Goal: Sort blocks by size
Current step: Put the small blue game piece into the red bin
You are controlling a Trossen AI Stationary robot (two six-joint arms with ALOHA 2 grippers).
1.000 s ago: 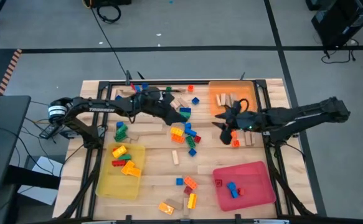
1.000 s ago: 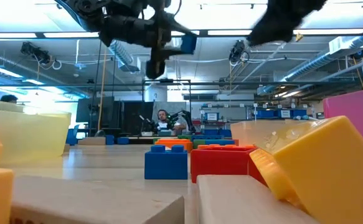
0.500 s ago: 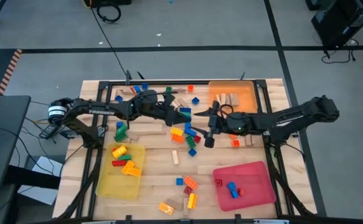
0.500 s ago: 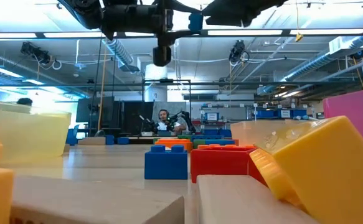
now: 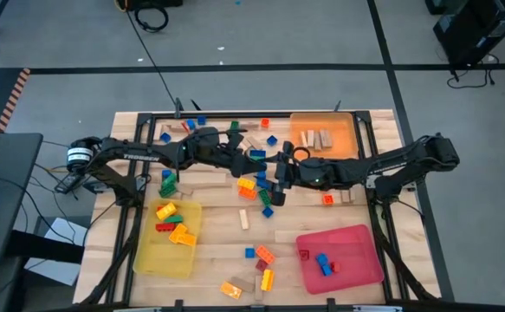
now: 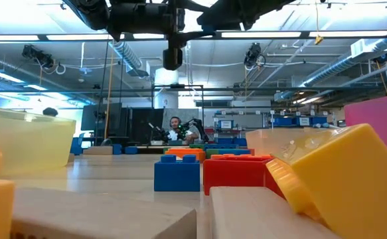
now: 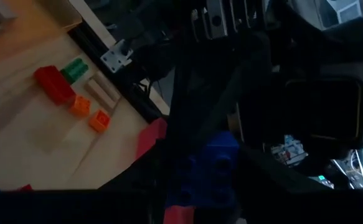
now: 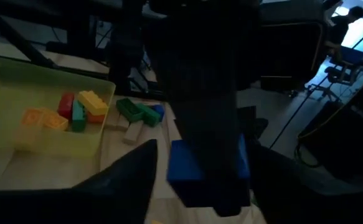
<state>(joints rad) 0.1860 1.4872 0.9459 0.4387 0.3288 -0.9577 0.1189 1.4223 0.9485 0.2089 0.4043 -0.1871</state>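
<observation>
floor (image 5: 61, 52): grey; ceiling lights (image 6: 259, 34): lit strips; person (image 6: 173, 126): seated behind

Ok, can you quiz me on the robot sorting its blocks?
1. True or false: the orange tray holds plain wooden pieces.
2. What colour is the block held in the left gripper? A red, B blue, C green.
3. Fill the gap: the two blue blocks already sorted lie in the ___ tray.
Key: 1 true; 2 B; 3 red.
</observation>
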